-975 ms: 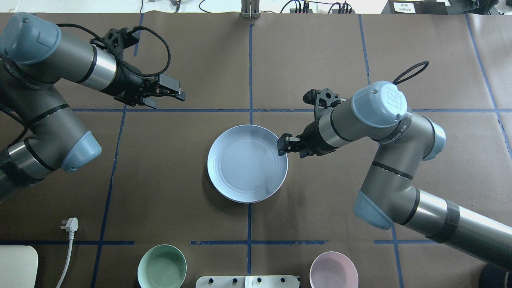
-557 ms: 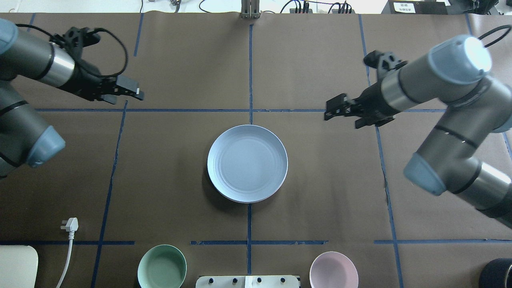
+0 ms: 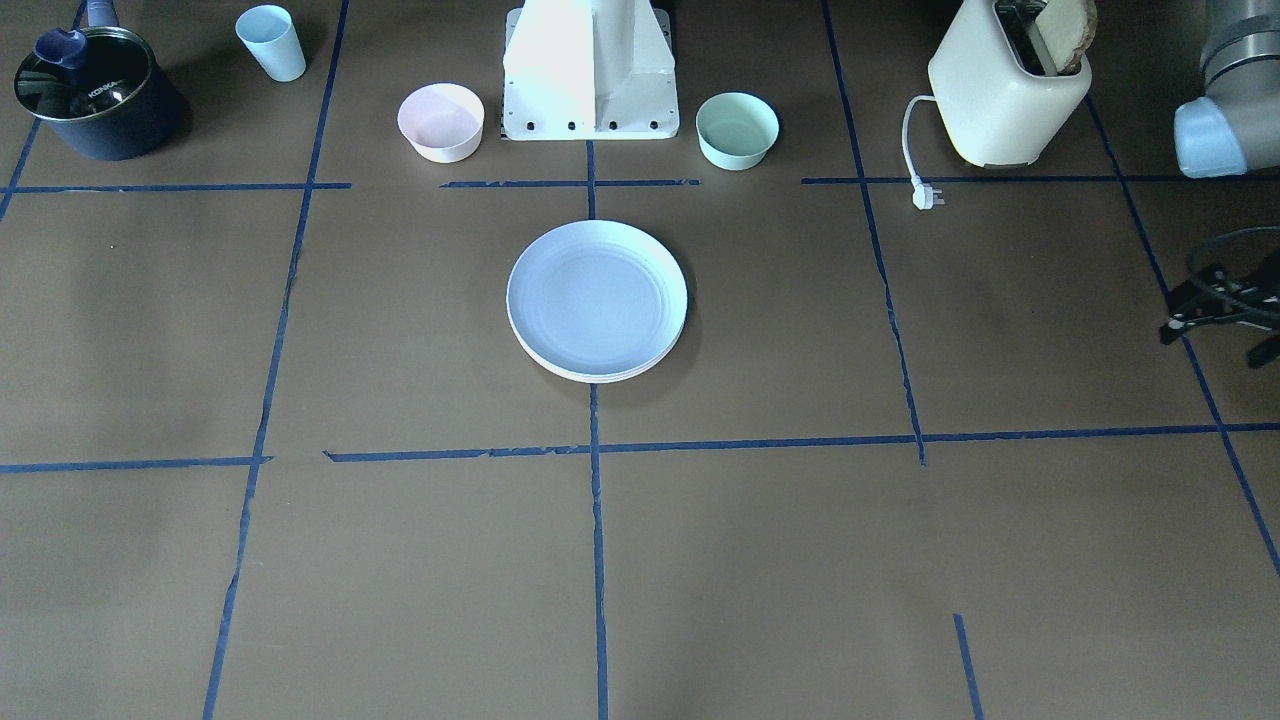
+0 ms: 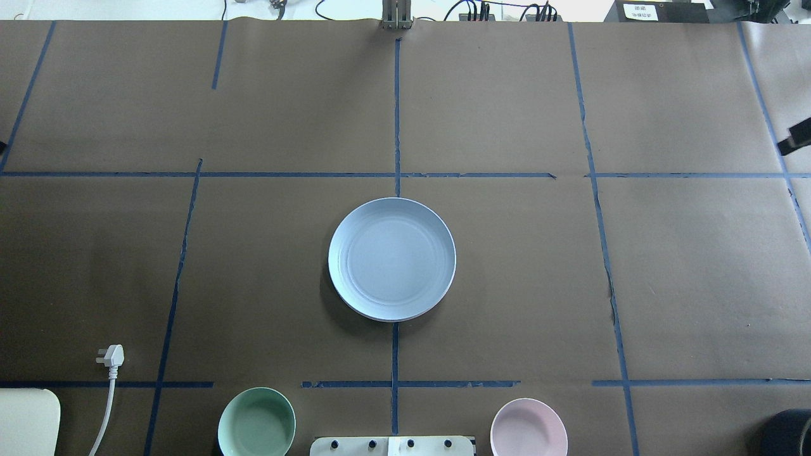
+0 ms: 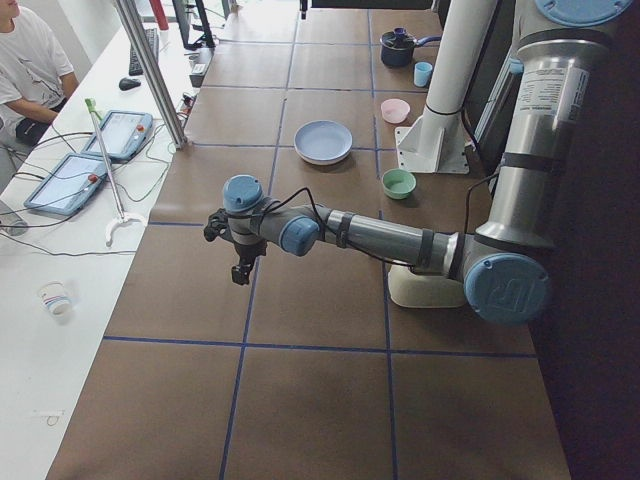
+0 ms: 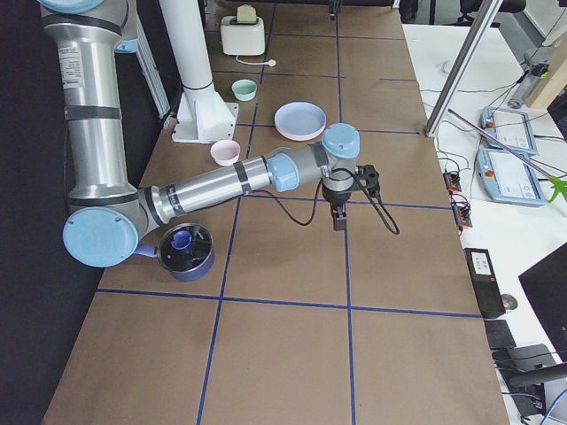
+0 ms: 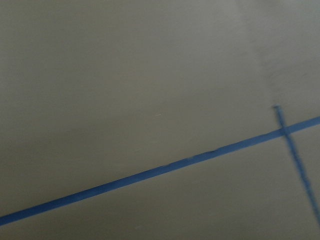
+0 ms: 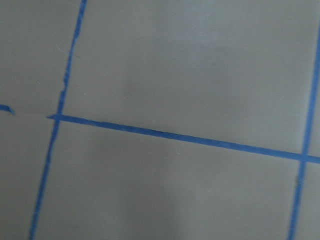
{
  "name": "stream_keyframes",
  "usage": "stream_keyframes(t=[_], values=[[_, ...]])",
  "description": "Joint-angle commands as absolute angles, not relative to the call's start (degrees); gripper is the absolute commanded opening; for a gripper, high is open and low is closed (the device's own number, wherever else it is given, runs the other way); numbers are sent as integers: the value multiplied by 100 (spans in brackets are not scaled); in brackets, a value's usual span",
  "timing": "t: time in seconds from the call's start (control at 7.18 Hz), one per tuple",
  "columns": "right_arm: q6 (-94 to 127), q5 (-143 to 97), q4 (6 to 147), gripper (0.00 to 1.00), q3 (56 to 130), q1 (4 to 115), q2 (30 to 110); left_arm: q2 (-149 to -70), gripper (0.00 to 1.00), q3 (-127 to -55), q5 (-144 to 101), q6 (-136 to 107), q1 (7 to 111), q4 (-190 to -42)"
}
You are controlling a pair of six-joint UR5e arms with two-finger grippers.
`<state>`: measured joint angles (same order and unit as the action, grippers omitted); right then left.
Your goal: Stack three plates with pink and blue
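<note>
The pale blue plate [image 4: 391, 258] lies at the table's middle, on top of a stack [image 3: 597, 300]. A cream rim [image 3: 600, 377] shows under it in the front-facing view. The pink plate is hidden. My left gripper [image 5: 240, 272] hangs over bare paper far to the left of the stack. Only dark parts of it show at the front-facing view's edge [image 3: 1215, 310]. My right gripper [image 6: 338, 221] hangs over bare paper far to the right, a sliver at the overhead view's edge [image 4: 797, 140]. Both are open. Both wrist views show only paper and blue tape.
A mint bowl [image 4: 256, 423] and a small pink bowl [image 4: 529, 427] stand either side of the robot base [image 3: 590, 70]. A toaster [image 3: 1005, 85] with its plug [image 4: 111, 356], a dark pot [image 3: 85, 95] and a blue cup [image 3: 272, 42] stand along the robot's edge.
My right gripper was at the blue plate's right rim and has pulled away to the right. My left arm has drawn back to the left. Both have left the overhead view.
</note>
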<state>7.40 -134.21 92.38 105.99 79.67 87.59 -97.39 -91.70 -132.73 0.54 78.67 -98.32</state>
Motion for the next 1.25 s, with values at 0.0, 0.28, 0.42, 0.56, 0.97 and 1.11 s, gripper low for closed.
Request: stream_keyframes(t=[0.0,0.28,0.42,0.56,0.97,1.11], values=[[-1225,-13421,10237,100,10207,8690,8903,-9703,100,-9219,-13280,1396,8778,-8241],[-1205,-13491,10283,100,10125,8745,8833,-9668,100,-9220,-13315,1380,8789,-7910],[-1126,-13526,10275,100,10142,8745,8824,-9590,100,-9176,-13655,1362,8789,-7919],[-1108,-13579,10266,100,10143,8736,8824,-9571,100,-9150,-13902,1345,8789,-7919],[-984,-13553,10257,100,10143,8710,8868,-9493,100,-9201,-13913,1318,8780,-7919],[-984,-13570,10257,100,10160,8710,8886,-9475,100,-9141,-13922,1318,8772,-7919]])
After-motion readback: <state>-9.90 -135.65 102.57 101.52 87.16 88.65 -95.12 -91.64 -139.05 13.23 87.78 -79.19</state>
